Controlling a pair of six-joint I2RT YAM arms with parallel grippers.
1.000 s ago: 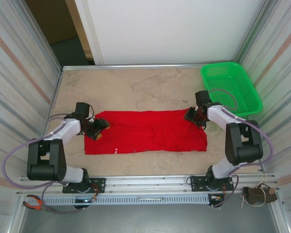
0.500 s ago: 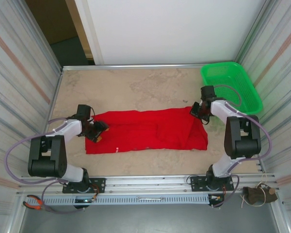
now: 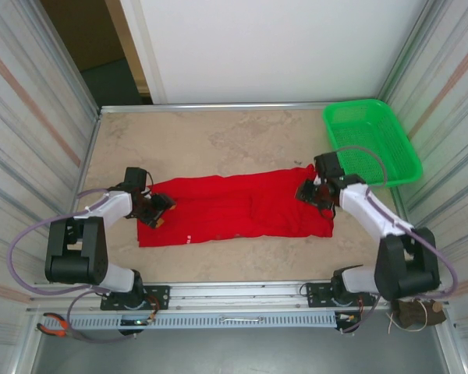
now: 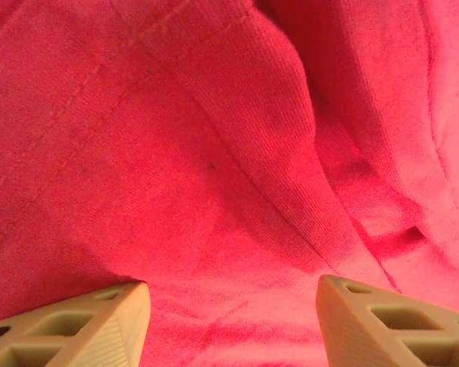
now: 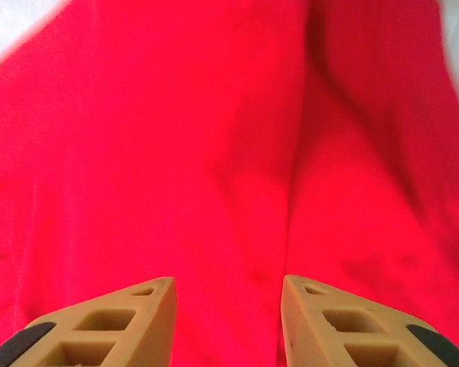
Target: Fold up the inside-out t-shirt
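Top external view showed the inside-out t-shirt (image 3: 234, 210) lying on the table (image 3: 218, 140) as a long red band, its long axis running left to right; the left claw (image 3: 159, 209) sat over its left end and the right claw (image 3: 312, 193) over its right end, so each arm had its own end nearest; from the wrist views both claws stood with fingers apart above the cloth, the left one wider, nothing pinched that I could see; a green basket (image 3: 370, 140) stood at the far right corner; the coming fold, I'd judge, turned on that end-to-end line.
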